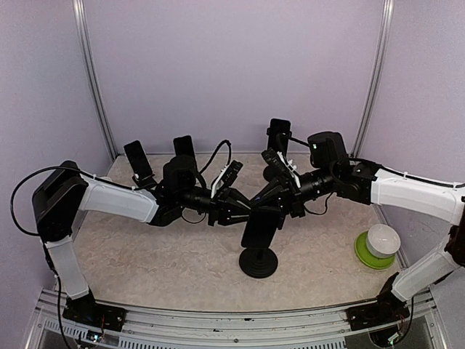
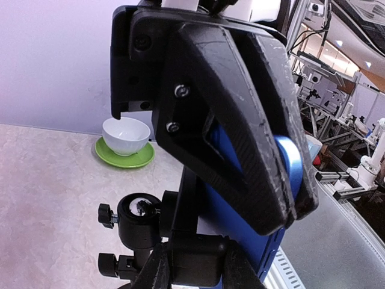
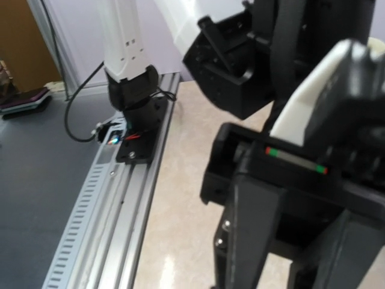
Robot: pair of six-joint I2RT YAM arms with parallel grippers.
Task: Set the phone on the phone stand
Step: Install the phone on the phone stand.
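Note:
The phone (image 1: 260,227) stands tilted at the top of the black phone stand (image 1: 258,263) in mid-table. In the left wrist view the phone (image 2: 240,205) is blue and lies against the stand's cradle, next to the ball joint (image 2: 139,217). My left gripper (image 1: 236,212) comes in from the left; its fingers (image 2: 150,268) are shut on the cradle's black clamp block (image 2: 195,259). My right gripper (image 1: 275,209) comes in from the right and is shut on the phone's upper edge (image 2: 289,217). In the right wrist view its fingers (image 3: 246,241) are blurred and the phone is hidden.
A white bowl on a green saucer (image 1: 374,247) sits at the right, also in the left wrist view (image 2: 125,139). Three other stands with phones (image 1: 138,161) (image 1: 184,147) (image 1: 278,134) line the back. The front rail (image 3: 114,198) and left arm base (image 3: 135,96) are near.

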